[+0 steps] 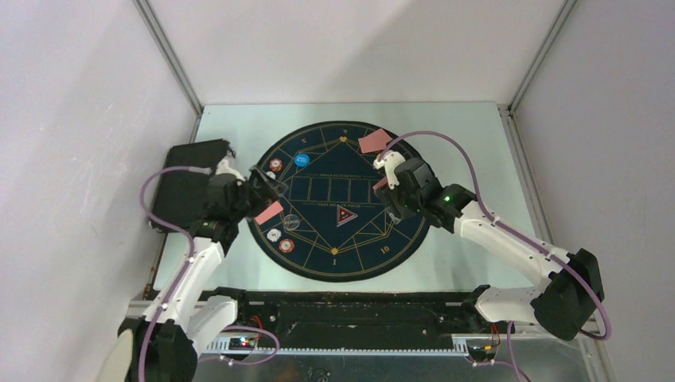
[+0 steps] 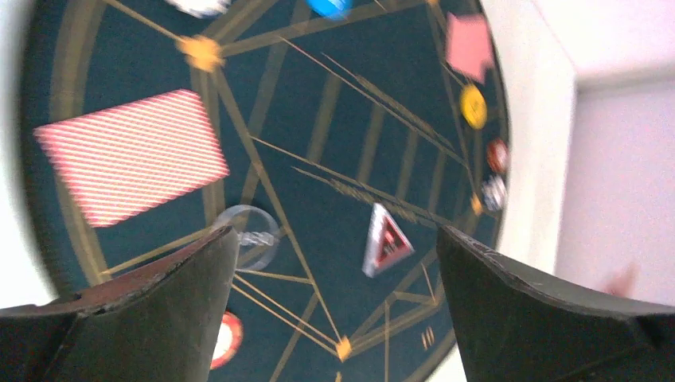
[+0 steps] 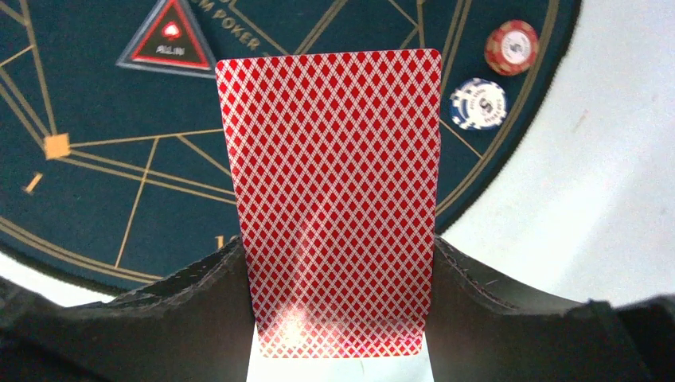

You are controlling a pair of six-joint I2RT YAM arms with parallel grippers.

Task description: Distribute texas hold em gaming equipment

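Observation:
On the left part of the dark round mat (image 1: 338, 263) a pink-backed playing card (image 1: 269, 212) lies flat. My left gripper (image 1: 269, 189) hovers just beyond it, open and empty. In the left wrist view that card (image 2: 131, 155) is left of the open gripper (image 2: 334, 239), with a clear chip (image 2: 251, 236) by the left finger. The red triangular token (image 1: 345, 215) lies at the mat's middle. My right gripper (image 1: 384, 191) is shut on another card (image 3: 334, 183), held by its long edges over the mat's right side. A third card (image 1: 375, 140) lies at the mat's far right.
A black rectangular case (image 1: 187, 191) sits left of the mat, under the left arm. Chips dot the mat: red-white (image 1: 275, 165) and blue (image 1: 302, 160) at the far left, a white chip (image 1: 274, 235) near left. A red chip (image 3: 512, 48) and a blue-white chip (image 3: 479, 103) lie at the mat's edge.

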